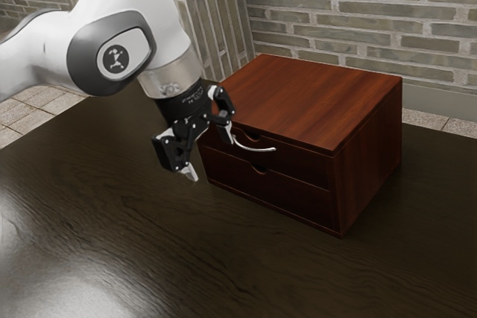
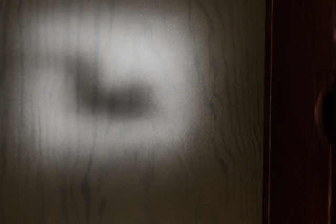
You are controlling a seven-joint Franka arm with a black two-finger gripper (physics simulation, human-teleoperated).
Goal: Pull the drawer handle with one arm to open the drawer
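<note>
A dark red wooden cabinet (image 1: 313, 102) with two drawers stands on the table. The upper drawer (image 1: 287, 156) carries a curved silver handle (image 1: 255, 145), and both drawer fronts sit flush with the cabinet. My gripper (image 1: 213, 156) hangs in front of the cabinet's left front corner, open wide. One finger (image 1: 224, 114) is right at the inner end of the handle; whether it touches I cannot tell. The other finger (image 1: 177, 156) points down toward the table, away from the cabinet. In the wrist view the cabinet front (image 2: 299, 98) runs along one side, close beside my hand.
The dark wooden table (image 1: 149, 258) stretches wide in front of and beside the cabinet. A brick wall (image 1: 358, 5) stands behind. In the wrist view the table top (image 2: 131, 40) below my hand shows a bright glare and my hand's shadow (image 2: 113, 95).
</note>
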